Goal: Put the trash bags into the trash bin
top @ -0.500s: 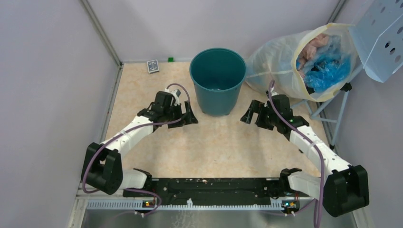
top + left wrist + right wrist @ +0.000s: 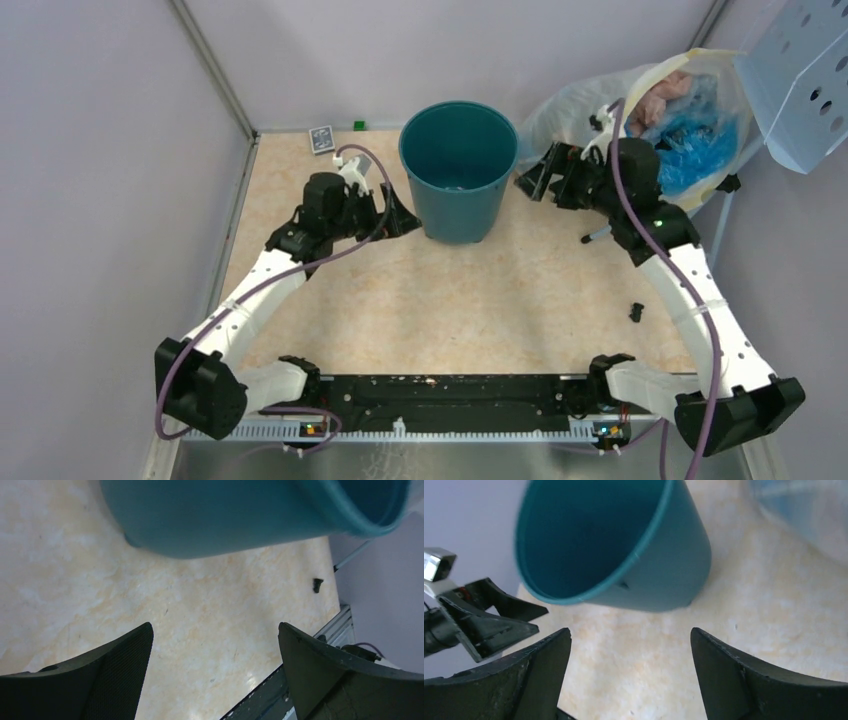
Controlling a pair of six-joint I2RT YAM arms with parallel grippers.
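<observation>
The trash bin (image 2: pixel 458 170) is a round dark teal bucket standing upright at the back middle of the table. It also shows in the left wrist view (image 2: pixel 225 515) and the right wrist view (image 2: pixel 659 565). My left gripper (image 2: pixel 395 215) (image 2: pixel 215 627) hangs open just left of the bin's wall, with nothing between its fingers. My right gripper (image 2: pixel 540 175) (image 2: pixel 630 630) is open and empty, beside the bin's right rim. Crumpled pale pink trash bags (image 2: pixel 672 90) show inside the mouth of a big clear sack (image 2: pixel 575 125) behind the right arm.
The clear sack with a pale yellow rim also holds bright blue bags (image 2: pixel 705 145). A pale blue perforated panel (image 2: pixel 800 80) stands at the far right. A card box (image 2: pixel 321 138) and green block (image 2: pixel 358 125) lie at the back. A small black piece (image 2: pixel 636 311) lies near the right edge.
The right arm has swung up and back, from lower down at the right of the bin to beside its right rim near the sack. The left gripper has moved a little back along the bin's left side.
</observation>
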